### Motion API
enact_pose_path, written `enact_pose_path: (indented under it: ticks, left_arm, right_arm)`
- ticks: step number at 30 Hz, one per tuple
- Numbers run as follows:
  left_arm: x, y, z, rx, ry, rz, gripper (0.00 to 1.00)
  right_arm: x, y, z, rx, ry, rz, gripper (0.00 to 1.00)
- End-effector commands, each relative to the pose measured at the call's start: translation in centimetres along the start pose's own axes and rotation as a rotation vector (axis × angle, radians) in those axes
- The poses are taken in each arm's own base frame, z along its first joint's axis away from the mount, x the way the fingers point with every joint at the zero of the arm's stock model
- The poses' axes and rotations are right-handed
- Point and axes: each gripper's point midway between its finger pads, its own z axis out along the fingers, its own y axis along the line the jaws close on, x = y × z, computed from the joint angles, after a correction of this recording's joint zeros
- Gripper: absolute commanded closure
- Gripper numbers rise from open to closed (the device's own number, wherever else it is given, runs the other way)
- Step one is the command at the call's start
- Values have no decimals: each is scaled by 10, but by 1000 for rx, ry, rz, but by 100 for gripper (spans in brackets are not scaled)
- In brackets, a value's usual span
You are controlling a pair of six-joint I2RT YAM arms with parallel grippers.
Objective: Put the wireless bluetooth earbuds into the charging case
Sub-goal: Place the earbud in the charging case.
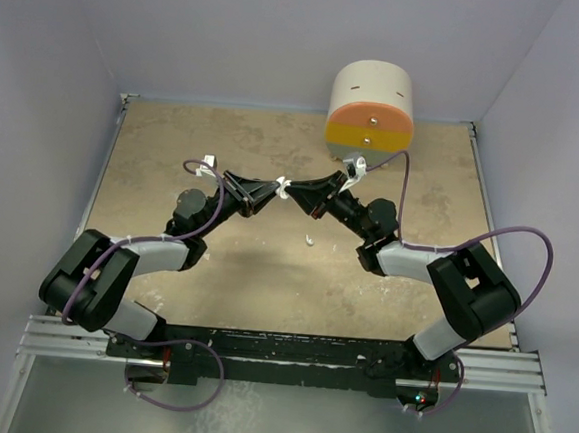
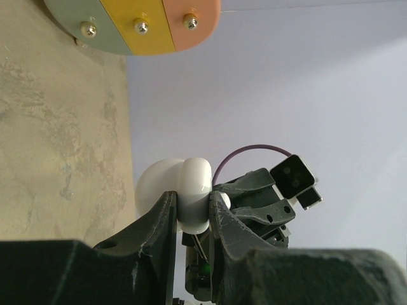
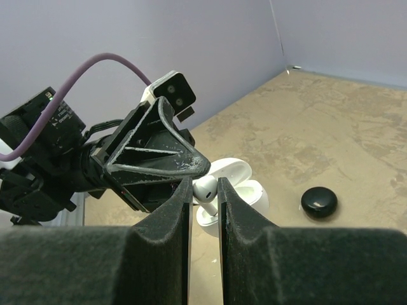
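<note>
A mottled beige, stone-like surface [image 1: 173, 167] is enclosed by plain pale lilac walls. Above its middle the two black arms are brought tip to tip.

One charging case [image 2: 194, 175] is seen: glossy white plastic, rounded like a pebble, with its lid swung back. It is clamped across its body by the left tool [image 2: 192, 200], whose two dark, scuffed fingers are closed against its sides, and it is held clear of the surface.

One white earbud [image 3: 206, 192], smooth and bean-shaped, is pinched between the two fingers of the right tool [image 3: 203, 187], which are drawn almost together with only the bud in the narrow gap. The bud is held right at the open mouth of the case, beside the raised lid. Whether it is seated in its well cannot be told, since the case's inside is hidden by the fingers.

One small white piece [image 1: 310, 241] is seen lying on the surface just below the meeting point of the tools; it is too small for its shape to be made out. One glossy black rounded piece [image 3: 318, 202] lies on the surface near the case, apart from both tools.

At the far edge one cream drum [image 1: 371, 113] is set, its flat face banded in three colours: orange, yellow and grey-green. Three metal screws [image 2: 139, 25] are counted, one in each band.
</note>
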Motion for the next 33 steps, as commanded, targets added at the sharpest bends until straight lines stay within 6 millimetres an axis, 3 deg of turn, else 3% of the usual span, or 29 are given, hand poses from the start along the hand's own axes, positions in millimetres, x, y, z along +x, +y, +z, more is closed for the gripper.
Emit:
enact_pose_path:
  ticks: [1, 12, 33]
  left_arm:
    - [1, -39, 1, 113, 4, 18, 100]
    - [2, -41, -2, 119, 7, 14, 100]
    - [4, -17, -6, 55, 6, 16, 100]
  right_arm:
    - [-11, 9, 1, -37, -46, -47, 100]
    - [-8, 8, -1, -26, -25, -44, 100]
    - [-20, 13, -6, -12, -55, -58, 100]
